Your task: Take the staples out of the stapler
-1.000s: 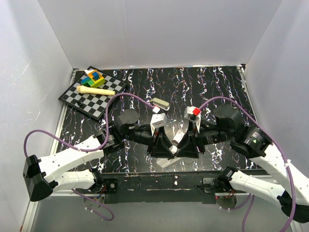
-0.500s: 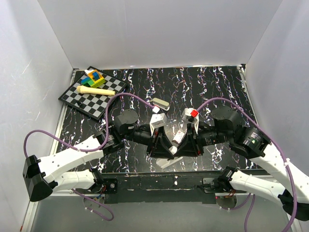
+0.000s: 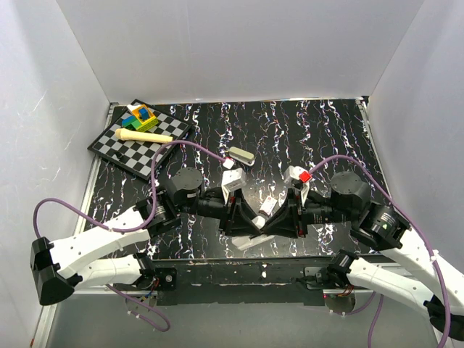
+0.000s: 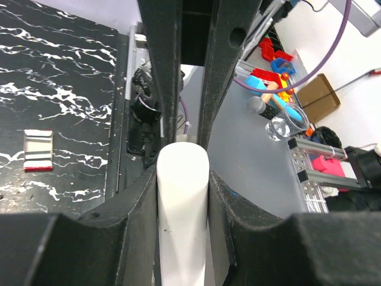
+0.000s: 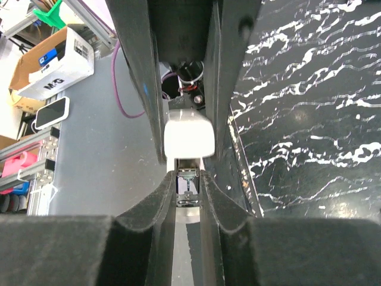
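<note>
**Operator:** What occupies the left side of the table (image 3: 333, 130)?

**Technician:** A chessboard (image 3: 123, 154) sits at the far left corner. It carries coloured blocks (image 3: 139, 116) and a cream stick (image 3: 143, 135). A beige oblong (image 3: 241, 154) lies on the table to the right of the board, apart from both arms.

**Operator:** How does the left gripper (image 3: 246, 219) stand?

**Technician:** Its fingers are narrow and clamped on the stapler (image 4: 181, 202). In the left wrist view both fingers press against its sides.

**Operator:** Describe the stapler.

**Technician:** It is a slim, smooth white plastic bar with a rounded end, far narrower than the gripper. In the top view it slants beneath the fingers at the middle of the table's near edge. It is held clear of the table. In the right wrist view one end shows as a white rounded cap, with a narrow grey metal channel beneath it.

**Operator:** And the right gripper (image 3: 281, 219)?

**Technician:** Its fingers are narrow too, closed on the stapler's metal-channel section. The two grippers face each other with their tips nearly meeting.
</note>
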